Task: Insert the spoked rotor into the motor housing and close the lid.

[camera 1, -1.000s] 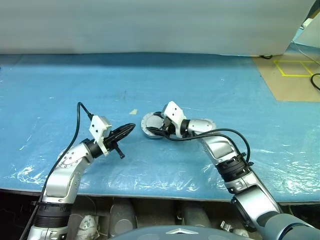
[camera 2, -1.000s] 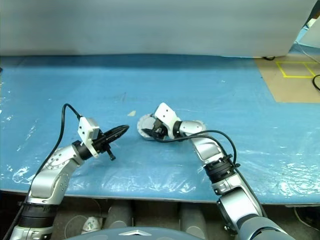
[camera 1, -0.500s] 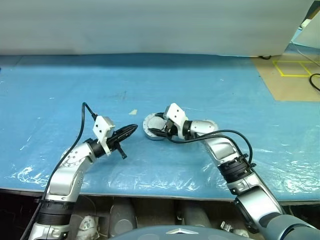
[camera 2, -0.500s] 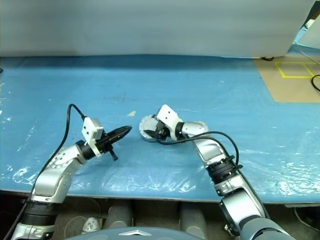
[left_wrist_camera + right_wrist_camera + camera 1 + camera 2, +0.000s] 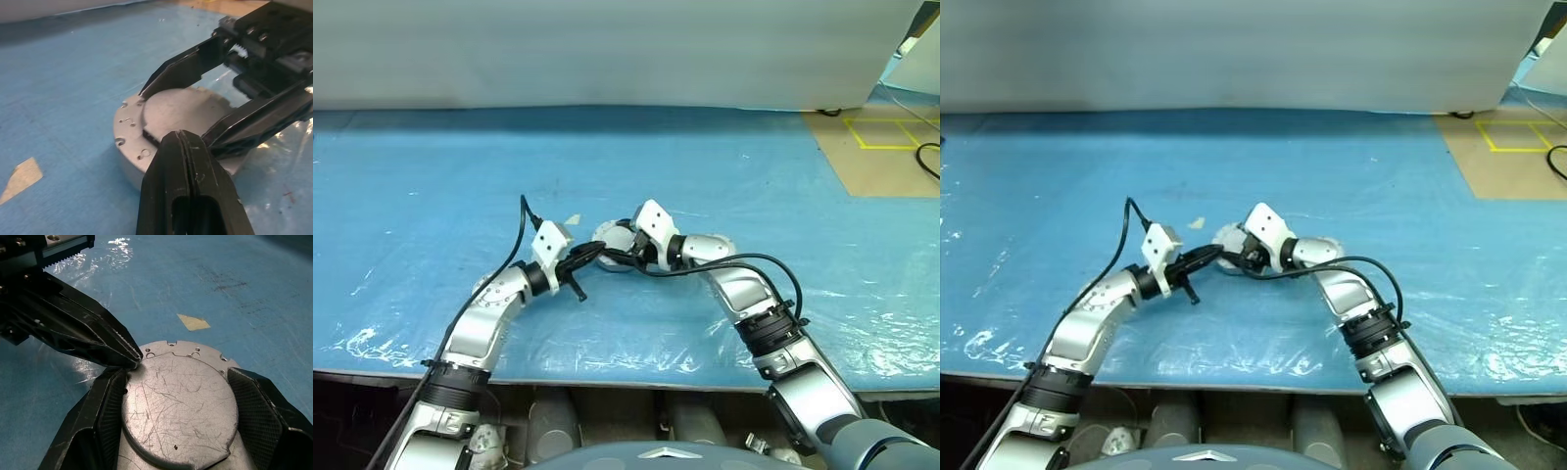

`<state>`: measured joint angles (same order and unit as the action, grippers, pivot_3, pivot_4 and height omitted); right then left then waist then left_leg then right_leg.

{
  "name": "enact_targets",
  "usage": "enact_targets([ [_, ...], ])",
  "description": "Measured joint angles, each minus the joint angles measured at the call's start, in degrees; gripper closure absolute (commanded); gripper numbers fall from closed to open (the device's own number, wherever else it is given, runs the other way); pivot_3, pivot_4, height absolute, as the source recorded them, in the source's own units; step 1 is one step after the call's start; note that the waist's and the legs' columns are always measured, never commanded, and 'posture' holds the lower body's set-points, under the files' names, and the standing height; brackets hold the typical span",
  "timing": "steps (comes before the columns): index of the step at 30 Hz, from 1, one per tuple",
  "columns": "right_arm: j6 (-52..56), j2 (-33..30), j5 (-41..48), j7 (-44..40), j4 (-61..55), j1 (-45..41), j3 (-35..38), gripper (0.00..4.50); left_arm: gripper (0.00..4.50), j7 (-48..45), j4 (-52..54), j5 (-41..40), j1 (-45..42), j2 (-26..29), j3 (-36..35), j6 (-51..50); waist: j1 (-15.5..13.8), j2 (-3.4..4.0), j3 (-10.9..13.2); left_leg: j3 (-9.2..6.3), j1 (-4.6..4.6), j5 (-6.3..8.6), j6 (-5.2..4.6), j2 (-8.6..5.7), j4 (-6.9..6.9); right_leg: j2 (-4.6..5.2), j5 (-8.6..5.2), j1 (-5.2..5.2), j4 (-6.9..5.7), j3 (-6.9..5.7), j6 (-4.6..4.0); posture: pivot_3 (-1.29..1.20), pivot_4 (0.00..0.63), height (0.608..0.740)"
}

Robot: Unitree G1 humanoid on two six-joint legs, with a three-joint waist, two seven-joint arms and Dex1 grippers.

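A blue plastic-covered table is spread under both arms. Near its middle the motor housing, grey side up, is straddled by the right gripper, jaws spread on either side of it. The left gripper, pressed shut, is tipped against the housing's left edge. A scrap of tape lies just beyond.

The counter is covered by a blue sheet under wrinkled clear plastic film. The motor housing, plain grey side up, is seen resting on it, with a scrap of tan tape lying near it.
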<state>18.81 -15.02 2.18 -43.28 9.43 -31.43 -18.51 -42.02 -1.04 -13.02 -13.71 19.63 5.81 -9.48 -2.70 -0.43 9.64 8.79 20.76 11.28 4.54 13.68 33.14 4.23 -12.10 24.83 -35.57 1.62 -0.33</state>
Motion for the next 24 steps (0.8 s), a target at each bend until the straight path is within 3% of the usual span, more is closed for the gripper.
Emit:
enact_targets([
  [18,1.7,-0.2,0.0,0.2,-0.3,0.3,0.0,1.53,4.50,3.0,1.9,1.6,-1.6,-0.3,2.0,-8.3,-0.4,0.18,-0.7,0.00,-0.09,0.01,0.00,-0.04,-0.06,0.02,-0.02,-0.18,0.17,0.01,0.02,0.00,0.150,0.740],
  [22,2.5,-0.4,0.6,-0.8,-0.6,0.4,0.3,0.17,4.50,2.7,3.0,1.3,-1.4,-0.1,2.0,-10.0,-0.4,0.17,-0.9,-0.01,-0.08,0.01,0.00,-0.03,-0.16,0.02,-0.02,-0.23,0.35,-0.02,0.03,0.00,0.150,0.740],
  [24,2.9,-0.4,1.1,-1.1,-0.7,0.4,0.4,0.03,4.50,2.5,3.5,1.3,-1.3,0.1,2.0,-10.6,-0.4,0.18,-0.9,-0.01,-0.08,0.01,0.00,-0.03,-0.19,0.02,-0.02,-0.24,0.38,-0.02,0.03,0.00,0.150,0.740],
])
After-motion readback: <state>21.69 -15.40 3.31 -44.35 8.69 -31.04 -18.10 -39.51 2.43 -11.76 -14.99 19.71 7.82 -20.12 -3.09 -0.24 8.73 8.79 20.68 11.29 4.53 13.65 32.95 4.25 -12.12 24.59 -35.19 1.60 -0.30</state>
